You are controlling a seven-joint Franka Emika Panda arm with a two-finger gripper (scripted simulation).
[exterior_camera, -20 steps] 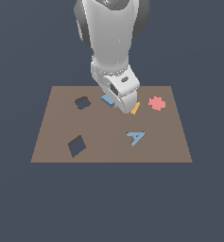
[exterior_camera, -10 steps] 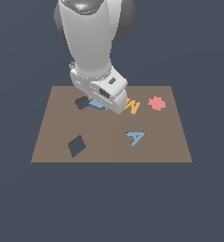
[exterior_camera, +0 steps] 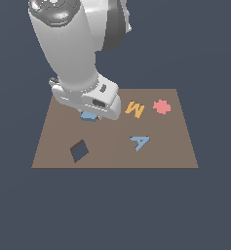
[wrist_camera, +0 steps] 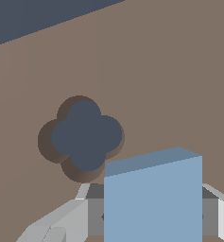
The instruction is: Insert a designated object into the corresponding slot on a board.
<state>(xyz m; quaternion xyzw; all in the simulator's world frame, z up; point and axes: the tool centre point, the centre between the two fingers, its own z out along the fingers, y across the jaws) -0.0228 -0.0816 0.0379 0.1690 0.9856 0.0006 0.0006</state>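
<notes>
Arm links of glossy white rise tall over the flat brown rectangular board (exterior_camera: 161, 146), leaning from above down toward its far part on the exterior view's left, with the wrist housing low over the surface. Under that housing the gripper (exterior_camera: 91, 116) is closed on the small light-blue flat square block (exterior_camera: 89, 116), of which only a sliver shows in the exterior view. In the wrist view the block (wrist_camera: 153, 201) fills the near field between the grey fingers (wrist_camera: 61, 222), held above the board, just beside a dark clover-shaped notched hole (wrist_camera: 85, 137). The dark square hole turned like a diamond (exterior_camera: 79, 150) lies nearer the board's front edge, apart from the block. An orange letter "M" (exterior_camera: 135, 109), a pink notched piece (exterior_camera: 162, 106) and a blue letter "A" (exterior_camera: 140, 142) lie toward the exterior view's right.
</notes>
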